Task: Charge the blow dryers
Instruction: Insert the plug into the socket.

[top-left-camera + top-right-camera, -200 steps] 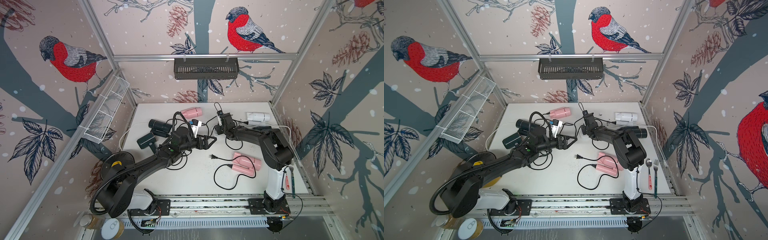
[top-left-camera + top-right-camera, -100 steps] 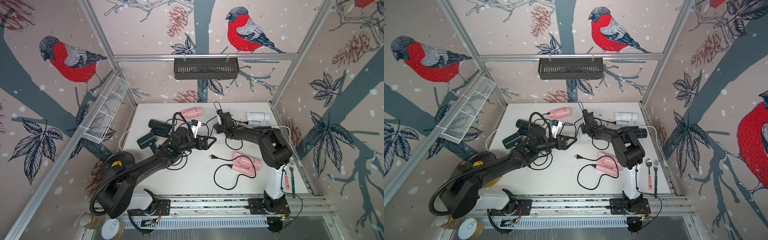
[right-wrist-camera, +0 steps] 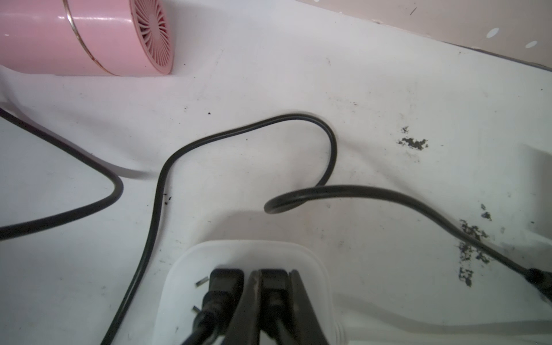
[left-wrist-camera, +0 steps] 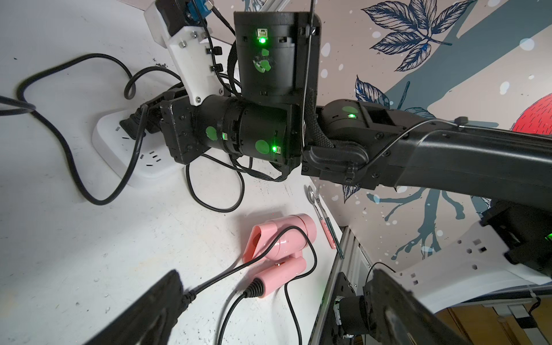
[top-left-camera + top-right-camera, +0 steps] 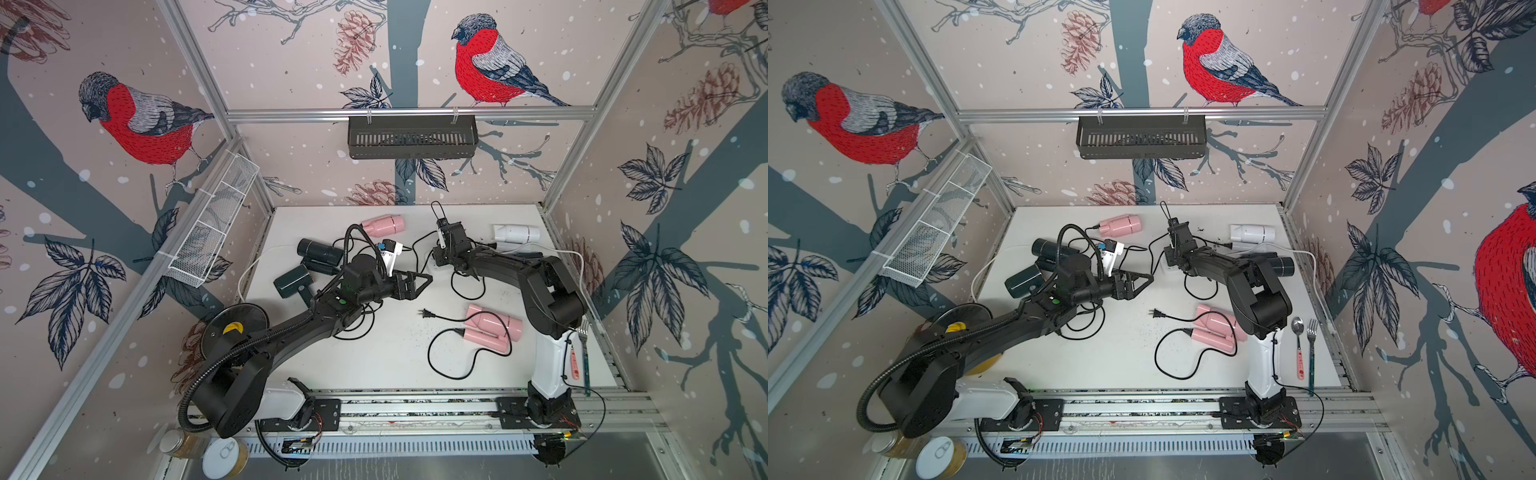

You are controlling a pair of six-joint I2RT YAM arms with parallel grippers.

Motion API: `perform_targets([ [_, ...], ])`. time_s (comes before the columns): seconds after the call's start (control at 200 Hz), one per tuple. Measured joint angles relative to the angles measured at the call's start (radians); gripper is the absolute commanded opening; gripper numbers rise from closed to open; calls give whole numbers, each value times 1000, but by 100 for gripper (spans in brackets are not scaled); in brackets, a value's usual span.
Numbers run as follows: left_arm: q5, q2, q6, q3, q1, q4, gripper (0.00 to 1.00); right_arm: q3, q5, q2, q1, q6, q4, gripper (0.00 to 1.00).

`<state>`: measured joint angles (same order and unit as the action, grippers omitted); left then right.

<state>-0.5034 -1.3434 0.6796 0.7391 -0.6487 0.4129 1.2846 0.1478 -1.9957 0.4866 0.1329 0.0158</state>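
Note:
My right gripper [image 3: 273,298] is shut on a black plug [image 3: 273,283] seated in the white power strip [image 3: 248,257], with a second plug [image 3: 224,283] in the socket beside it. In both top views this gripper [image 5: 436,259] points down at mid-table. My left gripper [image 5: 419,282] hangs open over the middle, just behind the loose plug [image 5: 424,312] of the front pink blow dryer [image 5: 492,328]. In the left wrist view that dryer [image 4: 283,239] lies ahead, and its cord runs past one of the fingers [image 4: 143,313]. Other blow dryers: pink [image 5: 382,224], white [image 5: 515,233], black [image 5: 320,251], dark [image 5: 293,282], and black [image 5: 1281,266].
Black cords loop across the table round both arms. A spoon [image 5: 1298,345] and a fork [image 5: 1311,353] lie along the right edge. A black basket [image 5: 411,137] hangs on the back wall, a white wire rack [image 5: 212,224] on the left wall.

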Motion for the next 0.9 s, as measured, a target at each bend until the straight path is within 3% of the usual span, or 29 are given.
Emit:
perform_targets([
  [0.305,7,13,-1,-19,0,-2,97,29,-31,8,0,23,-98,26],
  [0.455,7,13,-7,-16,3,-7,97,12,-50,78,-3,40,-117,40],
  [0.901,4,82,-79,-71,3,-82,90,-325,-290,464,-32,103,-67,50],
])
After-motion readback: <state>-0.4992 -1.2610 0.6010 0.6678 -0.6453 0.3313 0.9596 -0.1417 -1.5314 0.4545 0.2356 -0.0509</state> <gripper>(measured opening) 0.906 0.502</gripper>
